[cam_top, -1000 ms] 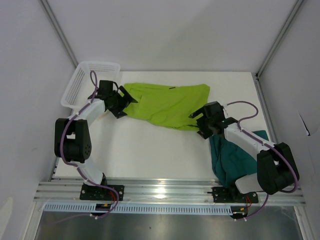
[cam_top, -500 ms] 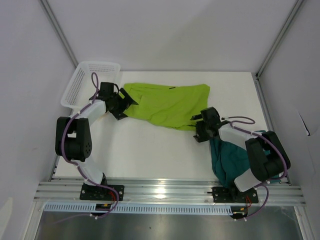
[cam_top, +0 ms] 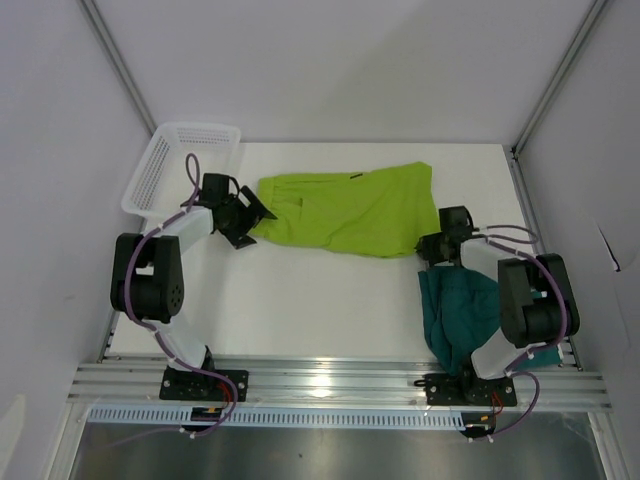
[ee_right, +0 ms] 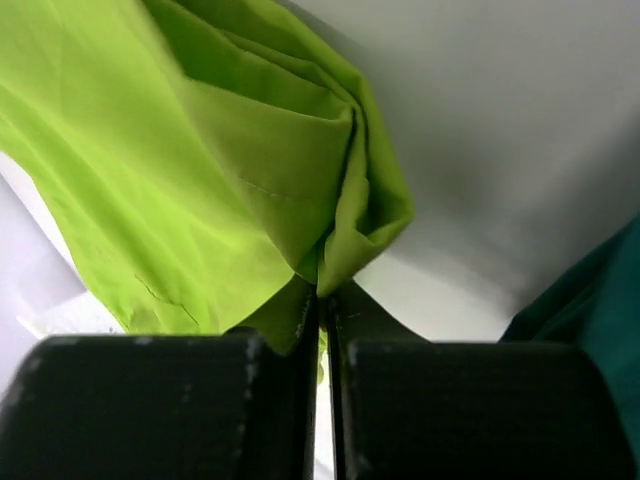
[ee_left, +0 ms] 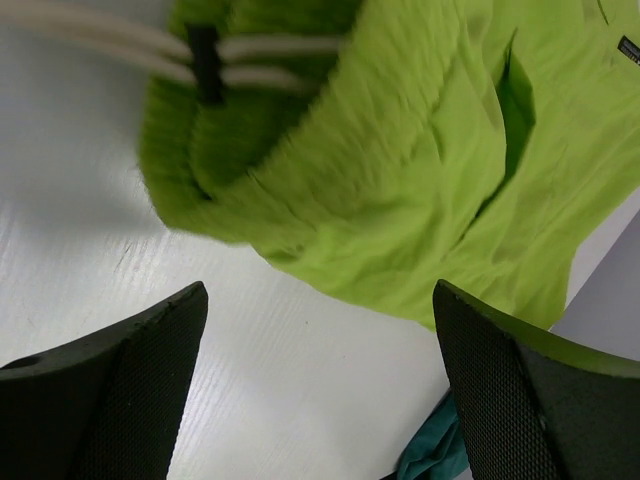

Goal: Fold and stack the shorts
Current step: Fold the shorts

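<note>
The right gripper (ee_right: 320, 297) had just pinched shut on the lime shorts (cam_top: 345, 205), stretching them flatter away from the basket (cam_top: 150, 172), while the left gripper (ee_left: 318, 295) gaped empty.

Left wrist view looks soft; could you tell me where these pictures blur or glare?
Left wrist: the drawstring and nearby edge of the lime shorts smear. Top external: glare on the metal rail. Right wrist: fabric fold sharp.

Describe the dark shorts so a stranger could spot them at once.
Start at the white table and go to its near right corner, beside the right arm. There lie the dark teal shorts, a crumpled heap partly under that arm. Unlike the lime shorts spread out farther back, they are dark and bunched up.
</note>
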Available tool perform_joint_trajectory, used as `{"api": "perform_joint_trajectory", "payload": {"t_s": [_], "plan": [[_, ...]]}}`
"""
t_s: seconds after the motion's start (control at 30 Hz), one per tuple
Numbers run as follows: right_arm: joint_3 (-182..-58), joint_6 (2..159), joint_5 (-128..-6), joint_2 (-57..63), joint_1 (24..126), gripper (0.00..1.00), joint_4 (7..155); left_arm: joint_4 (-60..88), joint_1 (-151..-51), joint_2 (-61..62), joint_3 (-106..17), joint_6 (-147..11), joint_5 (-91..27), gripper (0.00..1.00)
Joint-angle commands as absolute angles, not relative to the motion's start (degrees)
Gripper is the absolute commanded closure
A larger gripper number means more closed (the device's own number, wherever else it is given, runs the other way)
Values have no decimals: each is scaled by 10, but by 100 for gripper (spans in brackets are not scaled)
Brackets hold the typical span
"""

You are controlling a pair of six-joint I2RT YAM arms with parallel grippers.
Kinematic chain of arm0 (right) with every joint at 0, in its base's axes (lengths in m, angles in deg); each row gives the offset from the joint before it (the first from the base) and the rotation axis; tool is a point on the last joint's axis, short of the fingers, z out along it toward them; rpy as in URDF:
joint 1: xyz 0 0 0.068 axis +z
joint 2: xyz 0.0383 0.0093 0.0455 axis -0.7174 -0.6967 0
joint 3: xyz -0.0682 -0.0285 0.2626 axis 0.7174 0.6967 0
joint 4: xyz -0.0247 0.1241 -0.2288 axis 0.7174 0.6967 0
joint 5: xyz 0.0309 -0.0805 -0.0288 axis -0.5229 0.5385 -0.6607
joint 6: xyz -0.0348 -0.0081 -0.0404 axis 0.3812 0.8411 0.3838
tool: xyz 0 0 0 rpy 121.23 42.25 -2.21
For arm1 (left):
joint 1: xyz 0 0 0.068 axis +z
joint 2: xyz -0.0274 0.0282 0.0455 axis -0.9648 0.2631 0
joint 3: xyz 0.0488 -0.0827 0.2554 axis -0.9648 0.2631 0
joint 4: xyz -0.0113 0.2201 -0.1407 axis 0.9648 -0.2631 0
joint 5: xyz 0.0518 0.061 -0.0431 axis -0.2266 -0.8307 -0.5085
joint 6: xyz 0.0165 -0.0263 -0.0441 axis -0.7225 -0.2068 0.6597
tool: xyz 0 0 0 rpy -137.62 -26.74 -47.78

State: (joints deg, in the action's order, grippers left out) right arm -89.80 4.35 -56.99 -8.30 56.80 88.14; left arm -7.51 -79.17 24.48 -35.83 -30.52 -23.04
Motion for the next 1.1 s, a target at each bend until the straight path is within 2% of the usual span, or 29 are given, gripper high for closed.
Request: {"api": "perform_joint_trajectory", "payload": {"t_s": [0.0, 0.17, 0.23, 0.27, 0.3, 0.33, 0.4, 0.5, 0.6, 0.63, 0.7, 0.73, 0.87, 0.93, 1.07], "plan": [[-940, 171, -603, -87, 515, 100, 898, -40, -797, 250, -342, -312, -215, 6], [-1070, 381, -606, -157, 446, 100, 935, -20, -804, 223, -312, -309, -214, 7], [-1144, 419, -573, -191, 440, 92, 992, -13, -805, 214, -297, -309, -212, 7], [-1159, 449, -570, -198, 433, 81, 996, -12, -805, 205, -293, -309, -212, 7], [-1170, 461, -564, -202, 429, 56, 1000, -11, -805, 201, -290, -310, -212, 7], [-1181, 471, -557, -204, 429, 40, 1013, -11, -805, 197, -283, -313, -213, 7], [-1202, 499, -540, -198, 435, 19, 1022, -6, -805, 187, -280, -314, -218, 7], [-1198, 548, -516, -154, 481, 12, 1001, 15, -801, 175, -261, -308, -221, 8], [-1202, 578, -532, -127, 548, 9, 987, 61, -792, 173, -239, -295, -207, 16], [-1207, 601, -548, -127, 566, 9, 974, 69, -784, 173, -235, -294, -193, 22], [-1239, 611, -580, -146, 621, 9, 977, 86, -770, 173, -225, -294, -184, 29], [-1251, 634, -585, -154, 641, 10, 977, 90, -765, 172, -223, -294, -180, 37], [-1315, 674, -572, -203, 724, 11, 980, 110, -749, 150, -199, -301, -177, 48], [-1361, 682, -570, -240, 759, 11, 989, 112, -749, 140, -189, -306, -178, 53], [-1435, 715, -585, -305, 808, 10, 997, 134, -732, 107, -160, -309, -166, 55]]}}
